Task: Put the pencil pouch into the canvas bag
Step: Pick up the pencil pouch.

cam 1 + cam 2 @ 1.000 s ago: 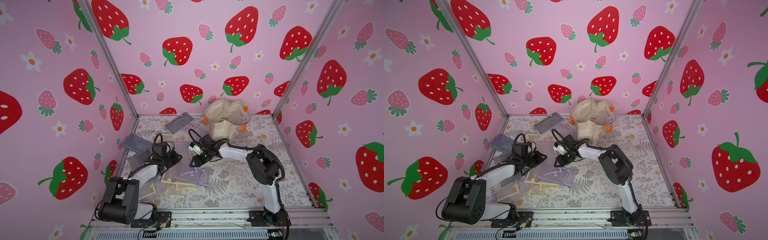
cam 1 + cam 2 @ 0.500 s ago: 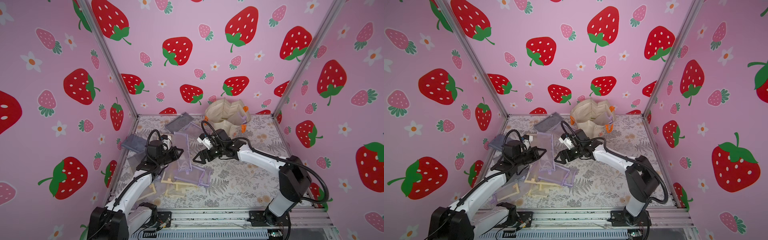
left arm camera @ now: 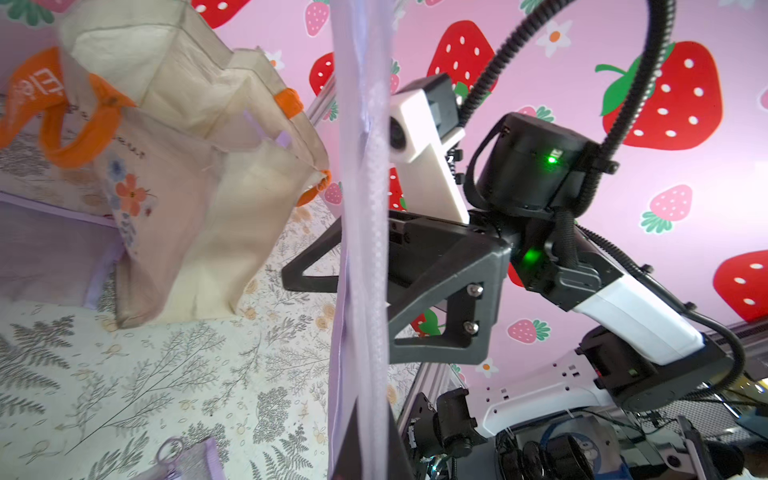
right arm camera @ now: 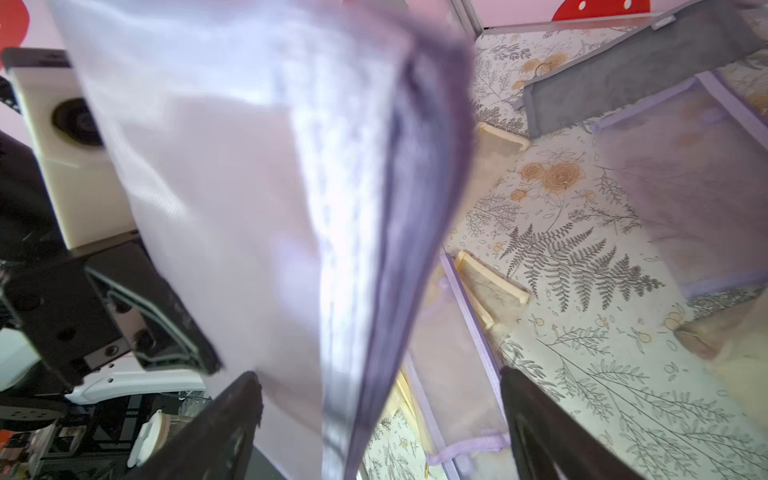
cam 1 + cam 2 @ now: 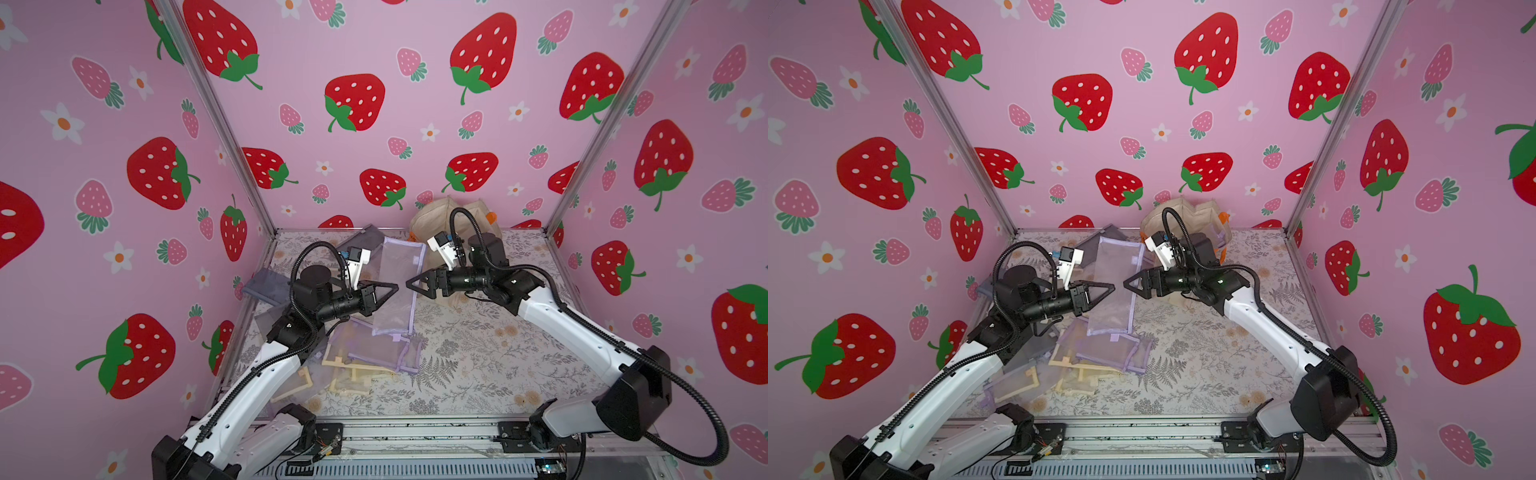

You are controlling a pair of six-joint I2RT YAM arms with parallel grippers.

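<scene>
Above the middle of the table (image 5: 478, 353), well clear of its cloth: pencil pouch (image 5: 399, 262), lilac mesh, hanging long side down between the two arms. Pinched at one long edge by left gripper (image 5: 392, 286), jaws pressed together on the fabric. Seen from that wrist as a thin upright strip, so gripped edge-on and likely to swing or twist.

Flanked on the opposite edge by right gripper (image 5: 409, 282), fingers (image 4: 237, 411) spread wide to either side of the mesh and not closed on it, so no load carried there. Probably poised that close to take over or to steady the limp fabric.

Beyond, at the back edge right of centre: canvas bag (image 5: 432, 216), walls sagging, mouth partly open, orange handles flopped outward. Nearer the right arm than the left, hence the sense of a hand-over. Pouch not yet in the bag.

Towards the front left corner: spare pouches (image 5: 374, 353) heaped flat, off the path to the bag.
</scene>
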